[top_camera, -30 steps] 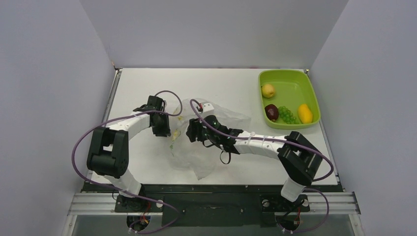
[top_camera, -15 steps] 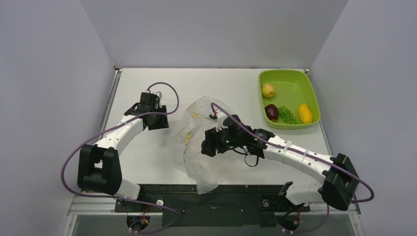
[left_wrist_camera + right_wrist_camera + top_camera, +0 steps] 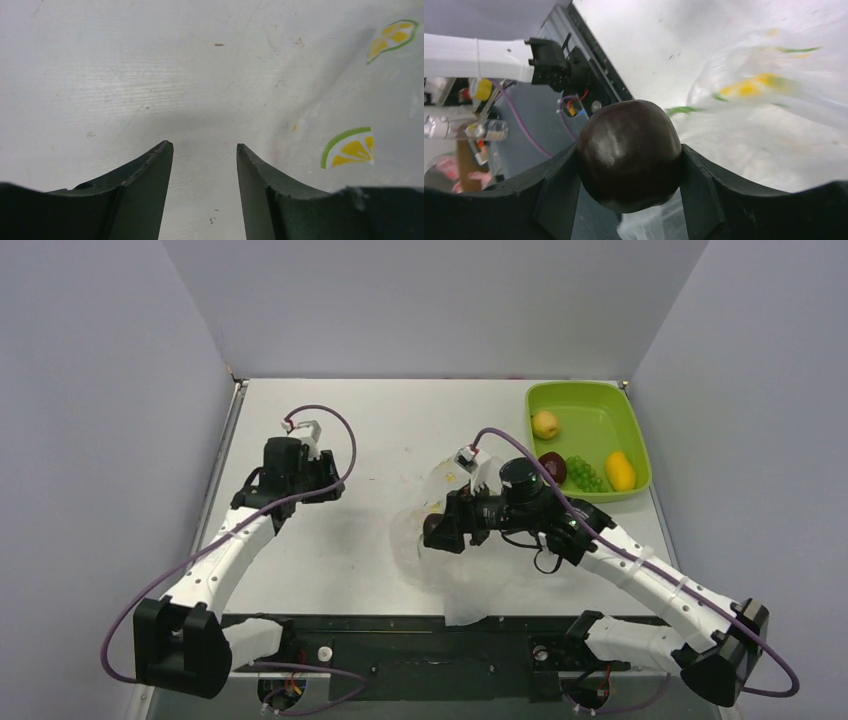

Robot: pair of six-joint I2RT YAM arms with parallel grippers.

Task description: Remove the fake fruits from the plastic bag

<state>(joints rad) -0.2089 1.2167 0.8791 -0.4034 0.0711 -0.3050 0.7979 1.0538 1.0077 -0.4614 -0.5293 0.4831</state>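
Clamped tight between the two dark fingers of the right claw, a glossy dark reddish fruit fills the gap from pad to pad, the jaws spread only as wide as the fruit itself. The claw hangs above the crumpled plastic bag, whose clear film, printed with yellow and green shapes, lies slumped on the table beneath and just in front of the arm, with one flap reaching the table's near edge. Across the surface, well apart from the bag in the overhead view, the left claw has its fingers parted with nothing between them; only bare, lightly scuffed white tabletop shows through the gap, and the bag's edge, with two lemon-slice prints, lies off to its right. At the far right corner sits a lime-green tray holding four more pieces: a yellow fruit near its far left side, and a dark red fruit, a cluster of green grapes and a yellow-orange fruit lined up along its near side. Whether anything lies inside the bag cannot be made out through the wrinkled film. Pale grey-lavender walls enclose the table on three sides, and purple cables loop from both white arms.
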